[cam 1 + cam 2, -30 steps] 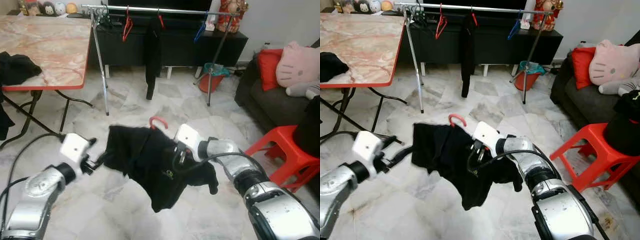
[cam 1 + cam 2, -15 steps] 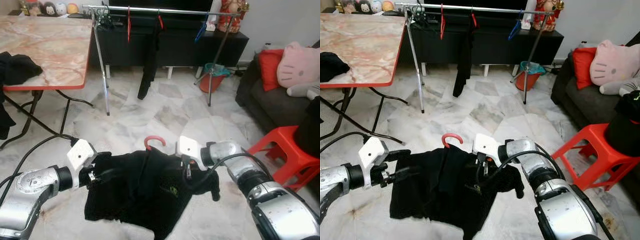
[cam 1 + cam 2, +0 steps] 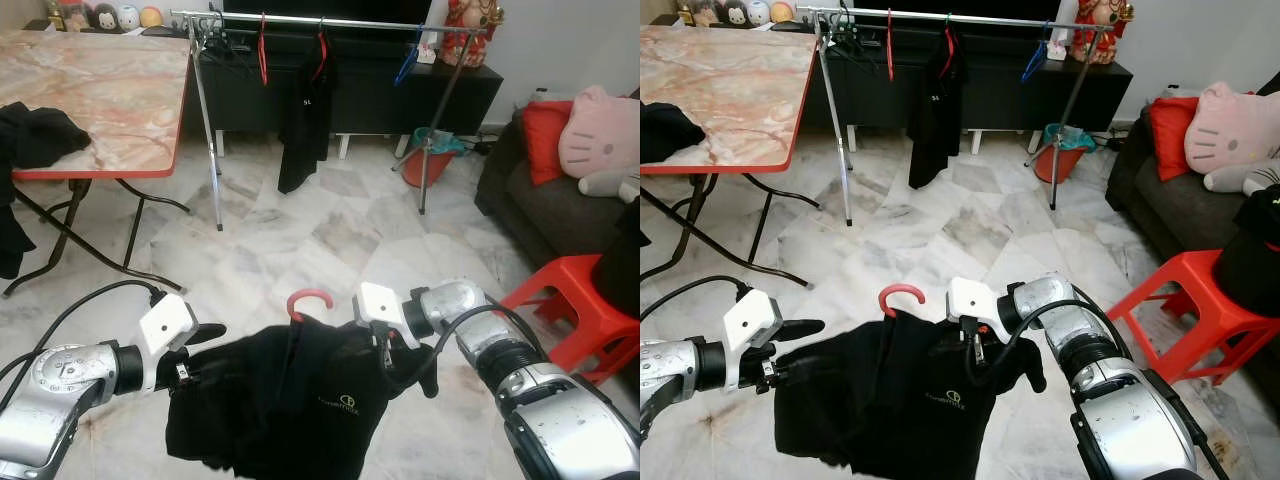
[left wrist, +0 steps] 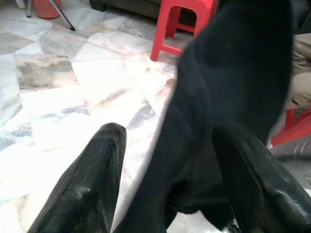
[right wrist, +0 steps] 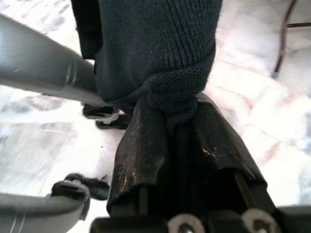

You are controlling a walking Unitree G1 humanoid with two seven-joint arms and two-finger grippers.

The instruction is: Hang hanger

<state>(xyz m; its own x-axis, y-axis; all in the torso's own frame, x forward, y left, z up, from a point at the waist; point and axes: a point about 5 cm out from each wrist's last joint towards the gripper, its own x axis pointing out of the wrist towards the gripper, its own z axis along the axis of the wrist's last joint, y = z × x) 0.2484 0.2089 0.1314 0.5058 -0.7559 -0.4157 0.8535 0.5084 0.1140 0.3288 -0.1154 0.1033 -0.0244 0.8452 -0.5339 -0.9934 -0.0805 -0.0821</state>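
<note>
A black garment point(image 3: 290, 410) on a red hanger, whose hook point(image 3: 308, 298) stands up above it, hangs low in front of me. My right gripper point(image 3: 385, 345) is shut on the garment's shoulder; in the right wrist view its fingers point(image 5: 141, 145) pinch bunched knit fabric point(image 5: 160, 48). My left gripper point(image 3: 195, 350) is at the garment's left edge. Its fingers point(image 4: 92, 184) stand apart, with the dark cloth point(image 4: 228, 97) lying loosely between them. The metal clothes rail point(image 3: 330, 20) stands across the room ahead, well beyond the garment.
On the rail hang a black garment point(image 3: 305, 110), a red hanger point(image 3: 262, 50) and a blue hanger point(image 3: 405, 65). A marble-top folding table point(image 3: 100, 90) is at the left. A red stool point(image 3: 570, 300) and a dark sofa point(image 3: 540, 200) are at the right, an orange bin point(image 3: 432, 160) by the rack.
The garment has moved a short way at about the same height and hangs flatter, hook upright. My left gripper's fingers have spread. The black garment on the rail has swung.
</note>
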